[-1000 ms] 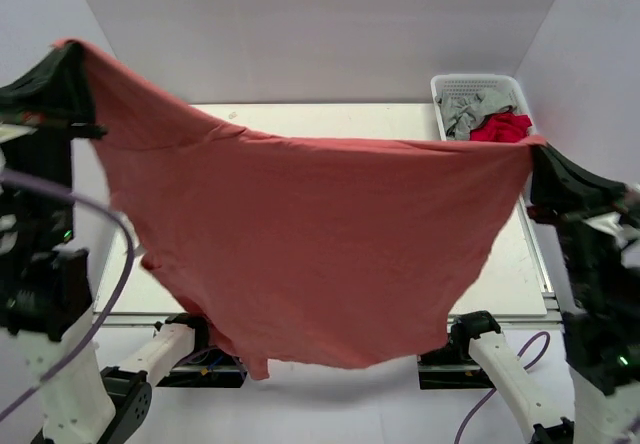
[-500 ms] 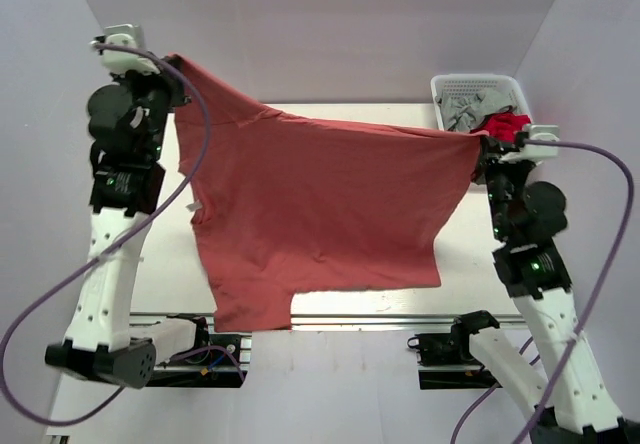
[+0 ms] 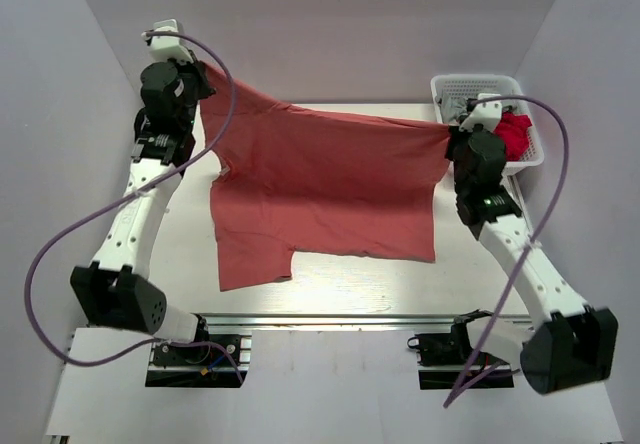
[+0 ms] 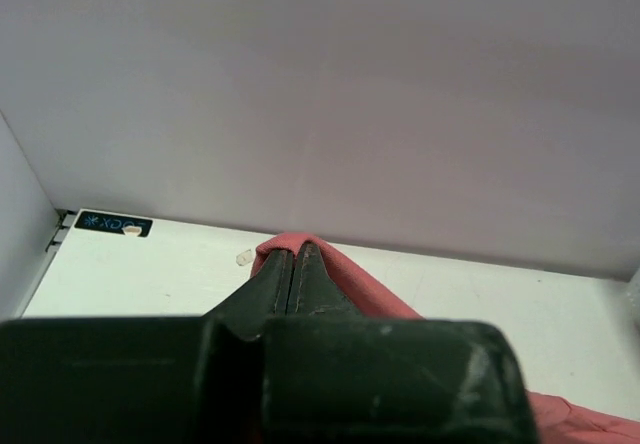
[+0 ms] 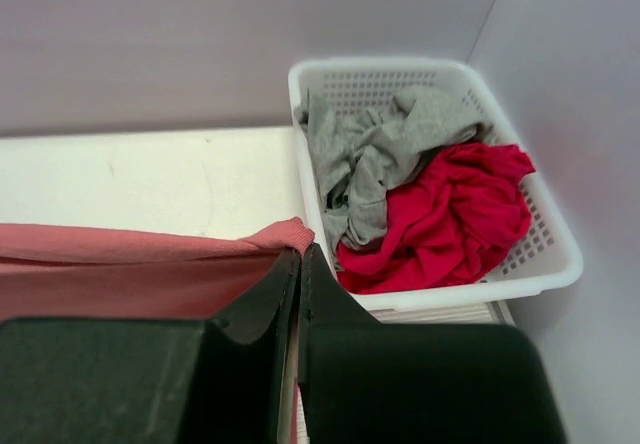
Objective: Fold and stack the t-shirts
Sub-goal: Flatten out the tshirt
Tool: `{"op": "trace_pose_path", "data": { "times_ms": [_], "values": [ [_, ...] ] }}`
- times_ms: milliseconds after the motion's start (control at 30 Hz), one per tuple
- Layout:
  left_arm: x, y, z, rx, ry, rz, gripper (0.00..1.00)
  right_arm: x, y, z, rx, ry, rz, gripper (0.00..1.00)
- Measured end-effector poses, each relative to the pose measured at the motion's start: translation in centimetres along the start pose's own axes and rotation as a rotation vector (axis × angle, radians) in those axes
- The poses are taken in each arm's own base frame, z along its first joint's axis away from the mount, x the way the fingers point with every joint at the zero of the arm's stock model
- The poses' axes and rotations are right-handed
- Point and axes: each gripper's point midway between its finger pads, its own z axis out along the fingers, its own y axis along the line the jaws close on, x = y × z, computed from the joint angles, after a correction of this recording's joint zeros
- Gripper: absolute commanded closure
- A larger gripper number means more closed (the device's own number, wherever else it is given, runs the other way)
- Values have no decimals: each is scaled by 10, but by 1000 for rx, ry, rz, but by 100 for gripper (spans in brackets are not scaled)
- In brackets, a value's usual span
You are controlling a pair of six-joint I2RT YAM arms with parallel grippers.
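Nearest the bases, a bare strip of table point(image 3: 350, 289). Just beyond it, the loose lower edge of the shirt point(image 3: 320, 184), dropping lowest at its left corner. Touching the table there or hanging just clear: not to be told from above.

Spread as one wide salmon-red sheet, long axis running left to right between the two arms. Whole body of cloth below the jaws and on their near side. Nothing past the grip line but small tufts.

Next, the top edge, held at both ends. Left gripper point(image 4: 295, 256) clamped tight on the left corner, a fold of cloth poking out past the tips in the wrist view. Right gripper point(image 5: 300, 256) likewise pinched shut on the right corner, cloth bunched at the tips. Left grip farther up the top view than the right, hence a top edge sloping down to the right, fairly taut with a slight sag.

Judged from this: mid-spread, no fold made yet. Laying flat would call for lowering both ends together without narrowing the span, hanging part down first, top edge last. Neither arm the nearer one in any useful sense, each bound to its own corner. Main risk: an uneven drop and bunching under the lower left flap.

Farthest, at the back right, near the right gripper: basket point(image 3: 462, 86) with grey cloth point(image 5: 380, 159) and red cloth point(image 5: 450, 214) crumpled inside, probably further tees awaiting a turn.
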Motion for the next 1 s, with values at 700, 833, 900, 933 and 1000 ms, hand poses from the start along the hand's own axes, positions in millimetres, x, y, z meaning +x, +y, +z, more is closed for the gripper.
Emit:
{"op": "trace_pose_path", "data": {
  "times_ms": [700,833,900,933,1000],
  "values": [
    [144,-3,185,-49,142,42,100,64,42,189,-21,153,-81,100],
    [182,-7,213,-18,165,63,100,91,49,221,-33,191,-108,100],
    [201,-6,219,-14,186,73,100,102,52,233,-41,204,-115,100],
    [211,-5,221,-12,196,76,100,108,54,238,-47,215,-119,100],
    [228,-4,224,-7,218,84,100,115,56,245,-56,228,-123,100]
  ]
}}
